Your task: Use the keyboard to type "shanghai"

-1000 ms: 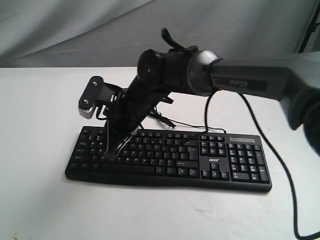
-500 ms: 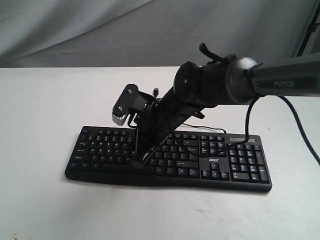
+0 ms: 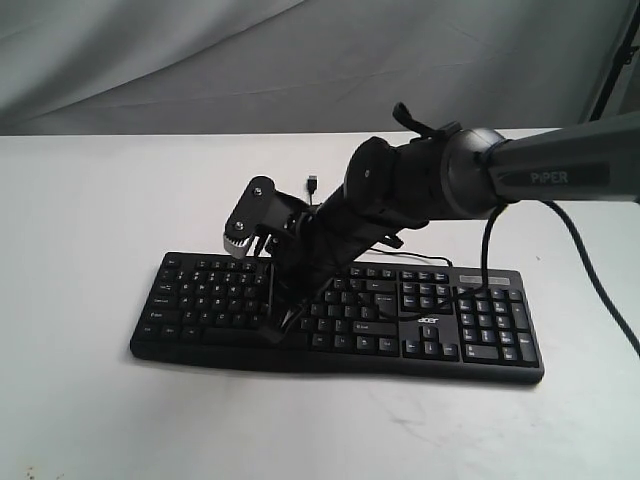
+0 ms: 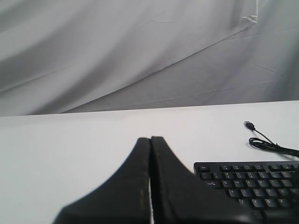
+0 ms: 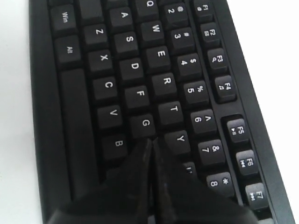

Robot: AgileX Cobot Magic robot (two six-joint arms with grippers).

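Note:
The black keyboard (image 3: 480, 330) with its white acer logo lies across the white table (image 3: 90, 200). My right gripper (image 3: 272, 335) reaches in from the right and points steeply down at the home row, left of the keyboard's middle. In the right wrist view the keyboard (image 5: 135, 70) fills the frame, and the right gripper (image 5: 152, 140) is shut with its tip just past the G key (image 5: 145, 122), between B and Y; the key under it is hidden. My left gripper (image 4: 150, 138) is shut and empty over bare table, left of the keyboard (image 4: 252, 182). It does not show in the exterior view.
The keyboard's thin cable (image 3: 400, 255) runs behind it to a loose USB plug (image 3: 312, 183), seen too as the USB plug (image 4: 249, 124). The arm's own black cable (image 3: 600, 290) hangs at the right. A grey cloth backdrop (image 3: 150, 60) stands behind the table.
The right gripper has moved rightwards along the keyboard, from the left-hand letters to the G/H area, and has settled slightly lower in the last half second.

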